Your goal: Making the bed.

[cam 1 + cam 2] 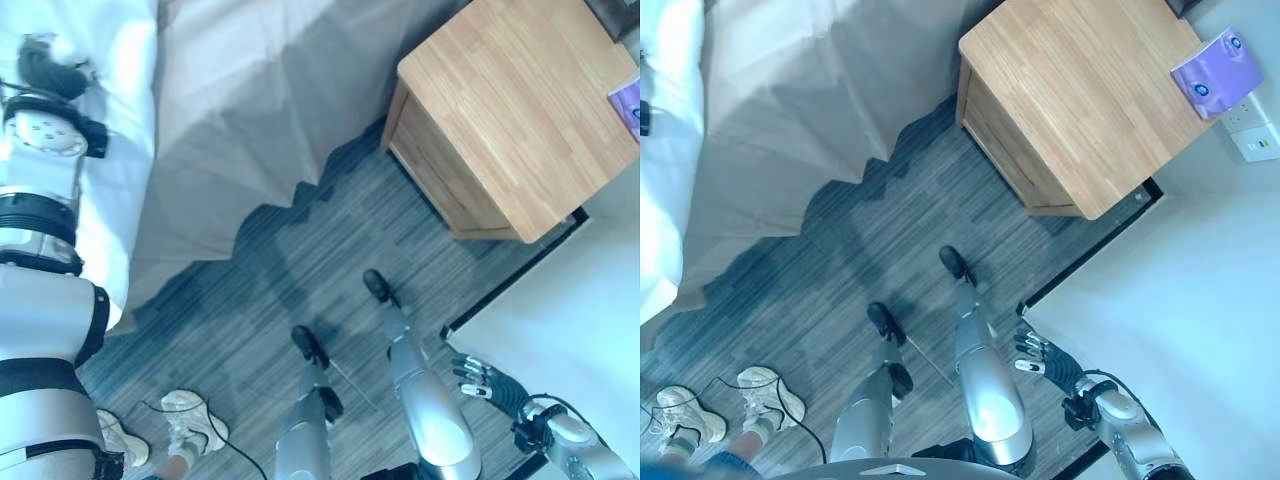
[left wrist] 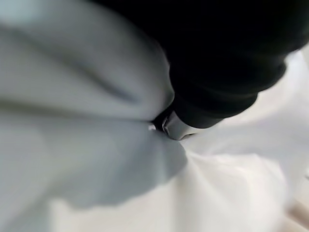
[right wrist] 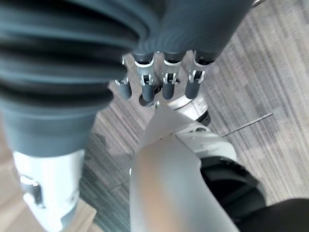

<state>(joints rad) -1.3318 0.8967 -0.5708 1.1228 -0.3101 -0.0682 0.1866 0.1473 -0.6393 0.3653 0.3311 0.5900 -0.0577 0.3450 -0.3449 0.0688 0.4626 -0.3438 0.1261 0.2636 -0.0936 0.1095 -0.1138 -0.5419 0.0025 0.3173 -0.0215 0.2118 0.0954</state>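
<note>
At the far left of the left eye view, the left hand [image 1: 50,70] lies on top of the bed [image 1: 125,120], its dark ribbed cover resting on the white bedding [image 1: 130,60]. Its wrist view shows a silver fingertip [image 2: 175,129] sunk into a crease of the cloth, with folds drawn in around it; whether the fingers are clenched on the fabric or merely pressing it I cannot tell, as the cover hides most of them. The bedding lies directly under and beyond that hand. It looks soft, plain white and wrinkled, with a bright upper layer over a duller sheet [image 1: 250,110] that hangs down the side of the bed to a ragged, pointed hem above the grey floor [image 1: 300,270]. The edge of the mattress runs away from the robot, up the picture, so any smoothing or pulling would probably go along that line. Near the bottom left, a person's shoes [image 1: 195,420] stand on the floor. Further right, a wooden nightstand [image 1: 520,110] sits just beside the bed, carrying a small purple object [image 1: 1220,75] at its far corner. At the lower right, the right hand [image 1: 1040,355] hangs low by the wall, well apart from the bed, its fingers released and holding nothing. The left hand is plainly the nearer one for the work.
</note>
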